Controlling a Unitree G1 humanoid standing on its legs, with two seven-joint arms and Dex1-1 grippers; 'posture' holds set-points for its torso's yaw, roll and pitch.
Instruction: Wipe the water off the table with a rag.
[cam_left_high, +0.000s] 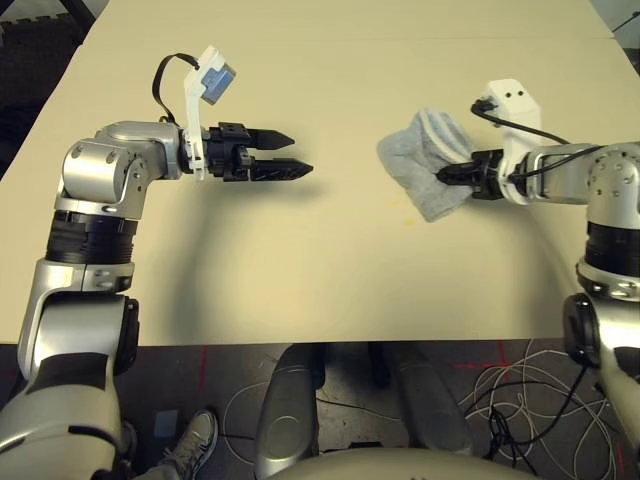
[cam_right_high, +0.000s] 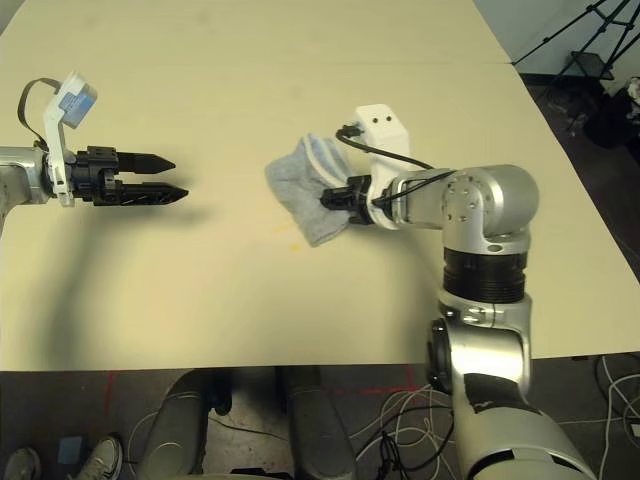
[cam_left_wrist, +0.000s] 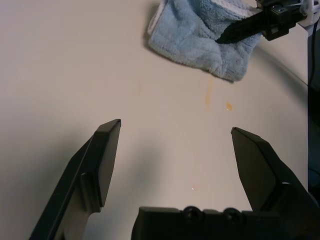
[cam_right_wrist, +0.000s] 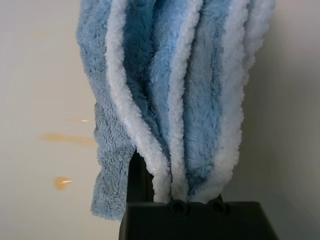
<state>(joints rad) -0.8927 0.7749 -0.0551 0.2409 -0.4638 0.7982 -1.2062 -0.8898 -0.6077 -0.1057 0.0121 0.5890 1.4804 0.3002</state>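
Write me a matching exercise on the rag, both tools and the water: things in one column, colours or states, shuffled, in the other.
Things
1. rag
2. left tool
3. right tool
4. water

Colours or states
A. open, with nothing between its fingers
B. yellowish-orange, in small spots and streaks on the table
C. bluish grey with a whitish edge, bunched in folds
D. shut on a piece of cloth

Right pairs: 1-C, 2-A, 3-D, 4-B
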